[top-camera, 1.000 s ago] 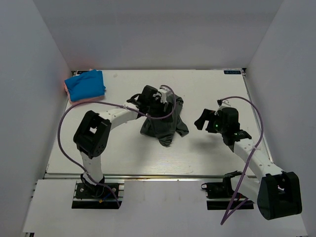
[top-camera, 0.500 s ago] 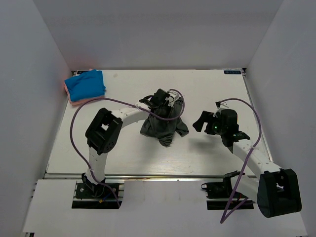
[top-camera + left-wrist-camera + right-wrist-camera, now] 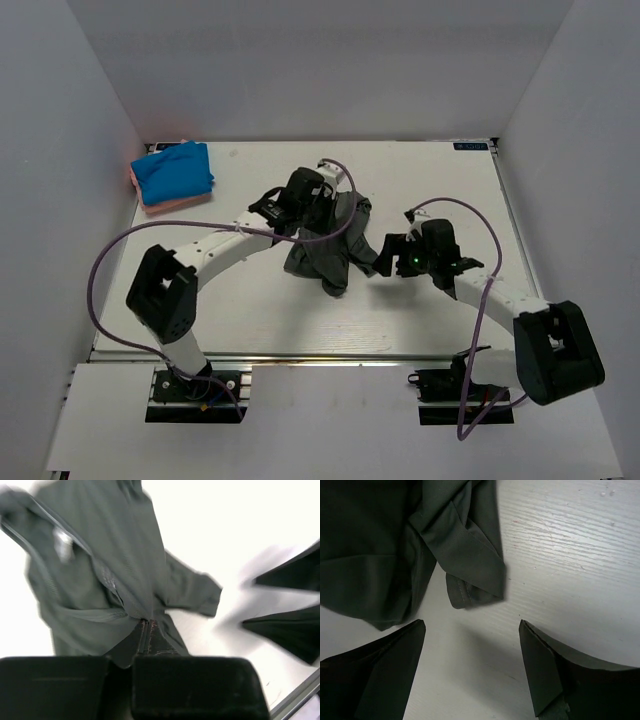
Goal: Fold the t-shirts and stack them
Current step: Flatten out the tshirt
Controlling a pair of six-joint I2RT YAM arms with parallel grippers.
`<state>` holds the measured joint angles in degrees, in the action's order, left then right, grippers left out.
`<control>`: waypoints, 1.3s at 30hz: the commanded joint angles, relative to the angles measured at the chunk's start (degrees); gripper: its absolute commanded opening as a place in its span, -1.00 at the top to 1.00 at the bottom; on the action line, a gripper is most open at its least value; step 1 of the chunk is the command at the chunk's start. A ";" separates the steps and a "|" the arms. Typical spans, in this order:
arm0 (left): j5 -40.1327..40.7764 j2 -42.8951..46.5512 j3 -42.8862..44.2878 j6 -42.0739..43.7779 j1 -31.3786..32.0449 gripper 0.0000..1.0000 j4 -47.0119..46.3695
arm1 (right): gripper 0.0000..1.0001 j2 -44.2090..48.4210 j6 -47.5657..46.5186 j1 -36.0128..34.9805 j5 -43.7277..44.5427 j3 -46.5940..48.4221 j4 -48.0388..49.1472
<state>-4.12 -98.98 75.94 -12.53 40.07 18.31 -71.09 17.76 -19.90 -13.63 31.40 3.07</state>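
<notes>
Now left fingers point(image 3: 195, 685) clamped on grey-green t-shirt point(image 3: 125, 555); right fingers point(image 3: 375, 675) apart beside it; white label point(image 3: 64, 542) blurred, unreadable.

1 grey-green tee point(image 3: 325, 264), 1 blue tee point(image 3: 175, 170), 1 pink tee point(image 3: 158, 207); 3 tot.

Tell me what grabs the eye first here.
The dark grey-green t-shirt is bunched in the middle of the table, pinched in the shut left gripper. The open right gripper hovers near a hemmed corner of it. A folded blue t-shirt lies on a salmon-pink one in the far left corner.
</notes>
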 commanded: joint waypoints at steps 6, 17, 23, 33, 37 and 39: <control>3.68 7.57 -2.20 -1.53 -0.61 1.00 -0.91 | -0.45 -10.02 1.05 -5.67 6.06 7.01 3.96; 6.05 11.69 -3.43 -1.00 -0.61 1.00 -0.29 | 0.30 -21.97 2.89 -11.47 18.89 12.89 1.33; 13.16 15.83 -4.57 -0.48 -1.13 1.00 1.37 | 1.00 -12.11 6.76 -12.36 26.08 11.32 2.21; 30.11 23.29 -1.42 -1.00 -1.14 1.00 4.88 | 1.00 11.31 0.89 -10.95 48.94 17.37 -8.43; 36.19 27.77 0.26 -0.30 -1.14 1.00 6.04 | 1.00 19.92 -1.84 -10.24 55.01 19.84 -9.84; 38.65 30.06 0.26 0.32 -1.66 1.00 6.04 | 1.00 22.74 -3.25 -9.72 60.29 21.25 -10.19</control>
<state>27.11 -74.65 73.32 -13.06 39.07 23.64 -51.77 17.98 -30.30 36.14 49.32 -5.80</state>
